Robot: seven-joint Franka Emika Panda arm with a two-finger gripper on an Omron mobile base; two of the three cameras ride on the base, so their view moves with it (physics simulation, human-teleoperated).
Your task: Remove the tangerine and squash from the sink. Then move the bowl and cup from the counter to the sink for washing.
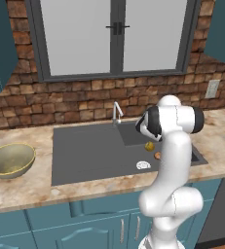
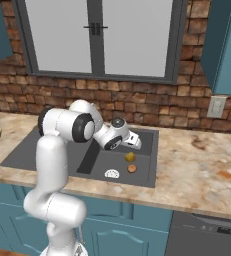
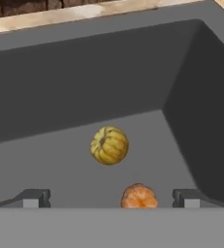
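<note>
I've gripper (image 3: 111, 197) spread wide, empty, above basin. Squash (image 3: 109, 145) frame centre, tangerine (image 3: 139, 196) bottom centre, both in sink (image 1: 84, 151). Bowl (image 1: 9, 159) on counter, left edge. Nothing done yet.

window (image 1: 114, 36) | brick wall (image 1: 60, 99) | outlet (image 1: 212, 89) | teal cabinets (image 1: 60, 226)

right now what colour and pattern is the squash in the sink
Yellow-green with darker olive ribs, clearest in the hand view: squash.
</note>
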